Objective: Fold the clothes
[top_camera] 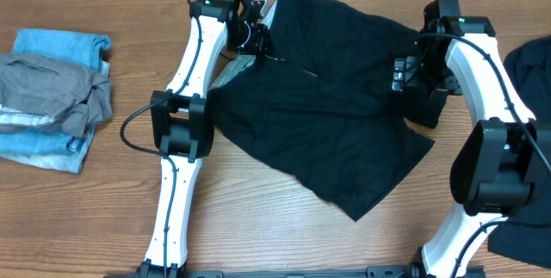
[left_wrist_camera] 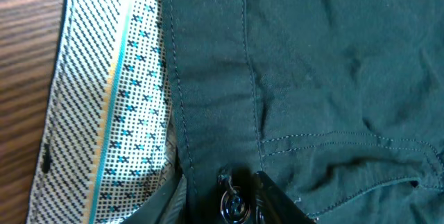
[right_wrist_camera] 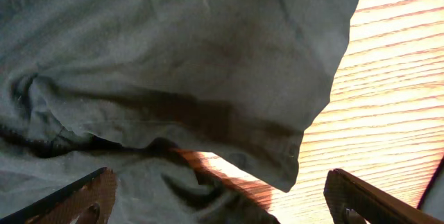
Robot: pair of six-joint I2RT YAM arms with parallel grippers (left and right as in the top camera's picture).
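Note:
Black shorts lie spread out across the middle of the table. The whitish patterned waistband lining is turned out at their upper left corner. My left gripper is at that waistband. In the left wrist view its fingers are close together on the black waistband fabric, beside a metal snap. My right gripper is at the right edge of the shorts. In the right wrist view its fingers are wide apart, with a hem corner of the shorts lying loose between them.
A pile of blue and grey clothes sits at the far left. Another black garment lies at the right edge, behind the right arm. Bare wooden table shows to the right of the hem.

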